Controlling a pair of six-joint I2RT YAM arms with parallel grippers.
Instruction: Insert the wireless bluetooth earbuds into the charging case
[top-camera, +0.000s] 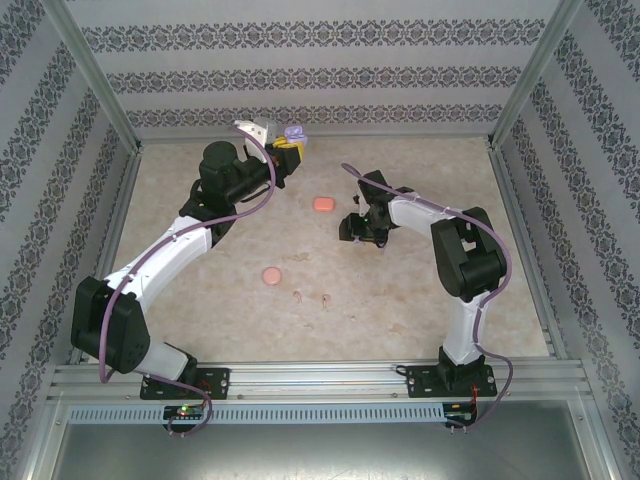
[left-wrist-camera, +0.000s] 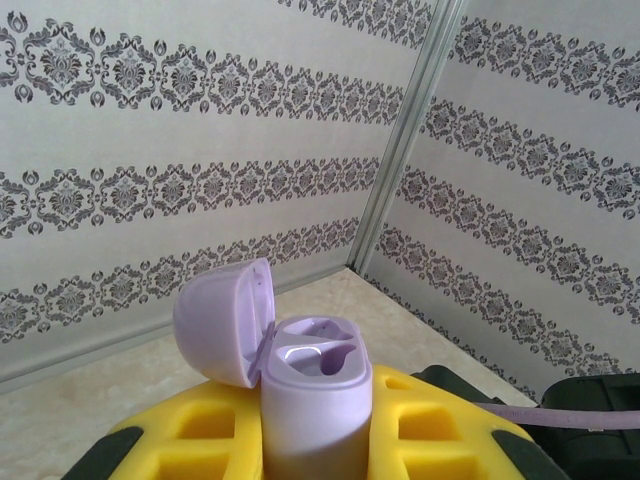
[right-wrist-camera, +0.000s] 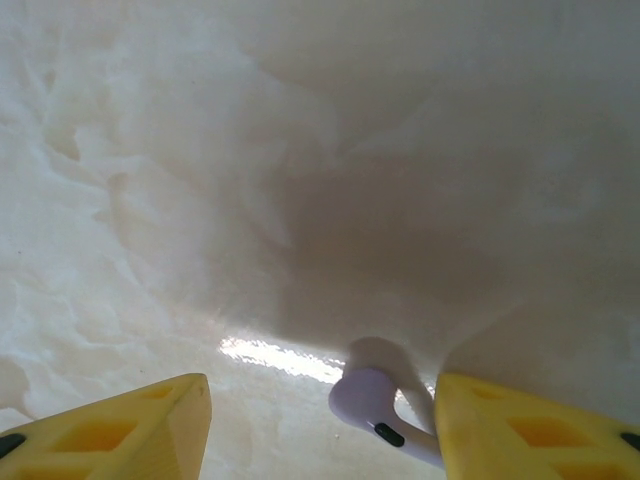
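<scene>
Glossy lilac case (left-wrist-camera: 315, 375) clenched in left end effector (left-wrist-camera: 316, 440), right end effector (right-wrist-camera: 320, 420) released around rounded purple earbud (right-wrist-camera: 365, 400)

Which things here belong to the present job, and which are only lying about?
In use: open lilac plastic charging case in left fingers; purple stemmed earbud between right fingers.
Lying about: coral-red rounded case; pink round case; two tiny pinkish earbuds.

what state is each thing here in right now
purple case: lid open, upright, held
left gripper: shut on the purple case
right gripper: open, low over the table
purple earbud: lying loose on the table between the right gripper's jaws, not gripped
coral case: lid shut, on the table
pink case: lid shut, on the table
pink earbuds: two, loose on the table
</scene>
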